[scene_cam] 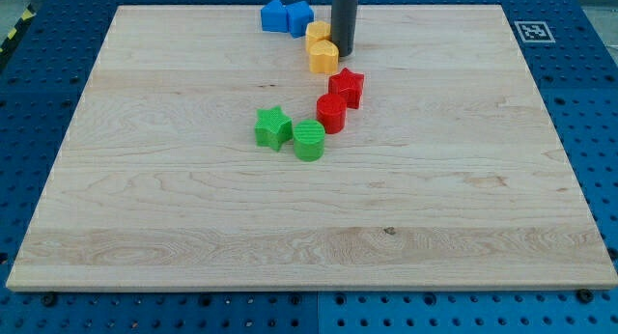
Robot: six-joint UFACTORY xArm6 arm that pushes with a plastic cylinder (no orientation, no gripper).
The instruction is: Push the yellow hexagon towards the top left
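Two yellow blocks sit close together near the view's top centre. The upper one [318, 32] looks like the yellow hexagon. The lower, larger one [323, 56] has a rounded shape I cannot make out for sure. My tip [345, 53] is down on the board right against their right side, level with the gap between them. The dark rod rises from there out of the view's top.
Two blue blocks [274, 15] [298, 17] lie just up-left of the yellow ones, near the board's top edge. A red star [347, 86] and a red round block [331, 112] lie below my tip. A green star [273, 126] and a green round block [309, 140] lie lower left.
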